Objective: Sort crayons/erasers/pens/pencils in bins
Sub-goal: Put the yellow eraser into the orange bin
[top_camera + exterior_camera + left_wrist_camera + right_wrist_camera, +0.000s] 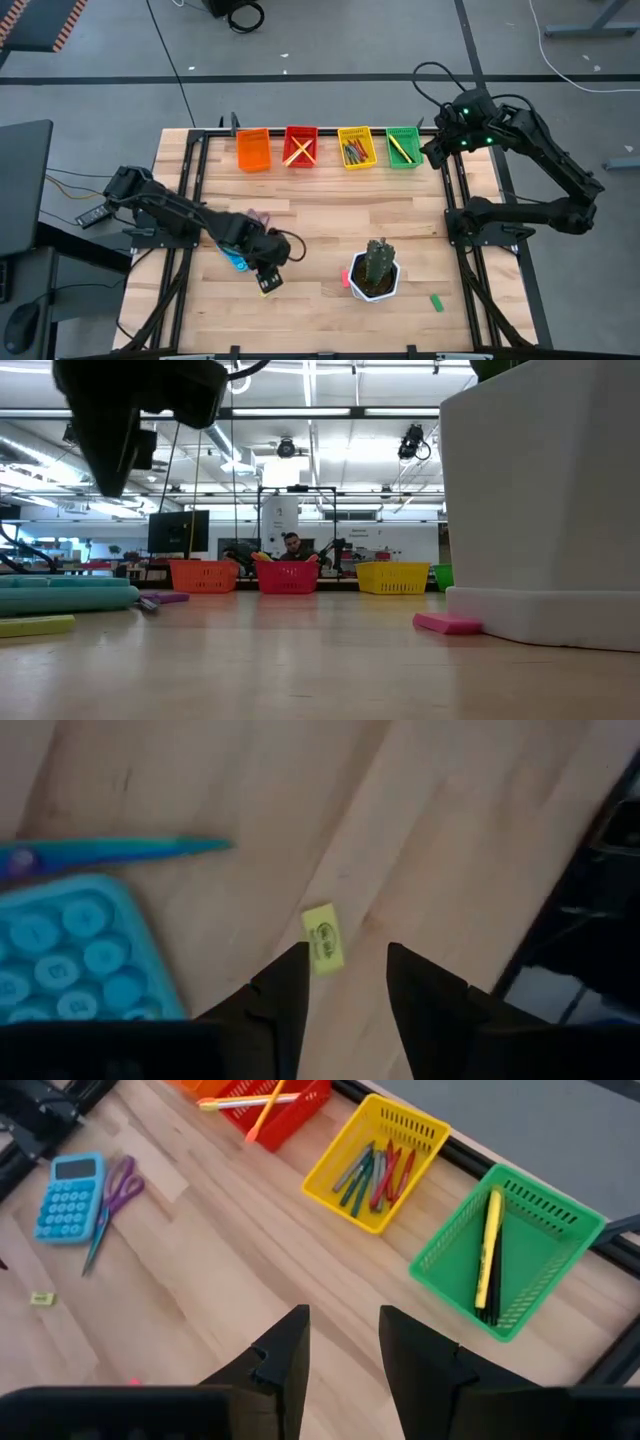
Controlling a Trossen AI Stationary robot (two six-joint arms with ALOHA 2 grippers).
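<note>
A yellow-green eraser (323, 939) lies flat on the wood near the table's front left, just beyond my left gripper (345, 960). That gripper hovers above it, open and pointing steeply down (268, 278). A pink eraser (448, 623) lies against the cactus pot's foot, and a green eraser (437, 302) lies right of the pot. At the far edge stand the orange (253, 149), red (301, 146), yellow (356, 147) and green (403, 146) bins. My right gripper (343, 1320) hangs open and empty, raised beside the green bin (505, 1260).
A blue calculator (70, 950) and purple-handled scissors (112, 1195) lie close to the yellow-green eraser. A white cactus pot (374, 270) stands front centre. The red bin holds pencils (262, 1100), the yellow bin crayons (378, 1170), the green bin pens (488, 1250).
</note>
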